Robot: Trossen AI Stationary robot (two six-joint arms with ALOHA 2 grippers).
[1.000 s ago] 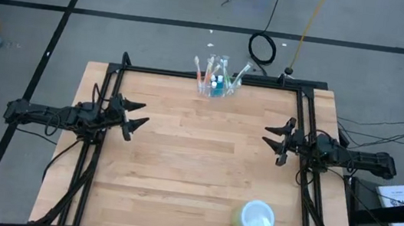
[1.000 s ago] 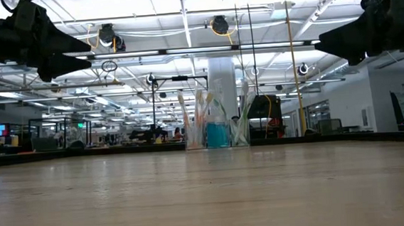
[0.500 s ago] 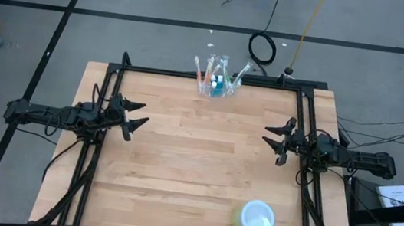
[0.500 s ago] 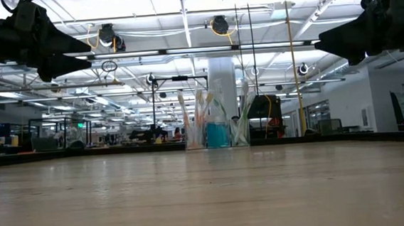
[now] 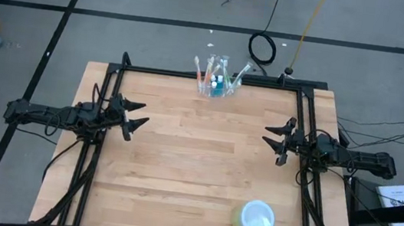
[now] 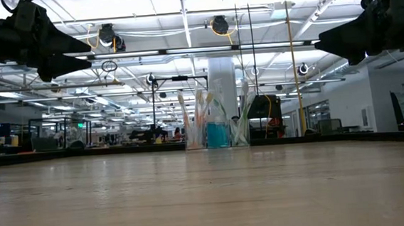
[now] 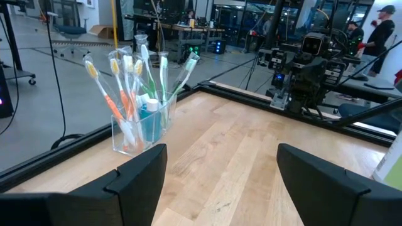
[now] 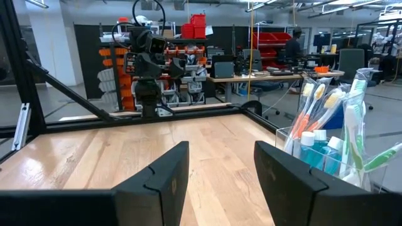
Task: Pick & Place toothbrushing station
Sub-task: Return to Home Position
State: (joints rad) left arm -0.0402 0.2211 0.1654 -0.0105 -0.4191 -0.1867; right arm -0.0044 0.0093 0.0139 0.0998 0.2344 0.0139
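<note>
High view: we find the toothbrushing station (image 5: 218, 86) at the middle of the table's (image 5: 195, 166) far edge. The left gripper (image 5: 140, 115) sits at the left edge and the right gripper (image 5: 266, 135) at the right edge. Both have fingers spread, hold nothing, and are well apart from the station. A white-lidded tub (image 5: 255, 218) stands near the front right corner.

Low view: both grippers hang above the tabletop.

Wrist views: each pair of fingers stands apart with nothing between. The station stands upright, holding toothbrushes (image 7: 129, 88).
</note>
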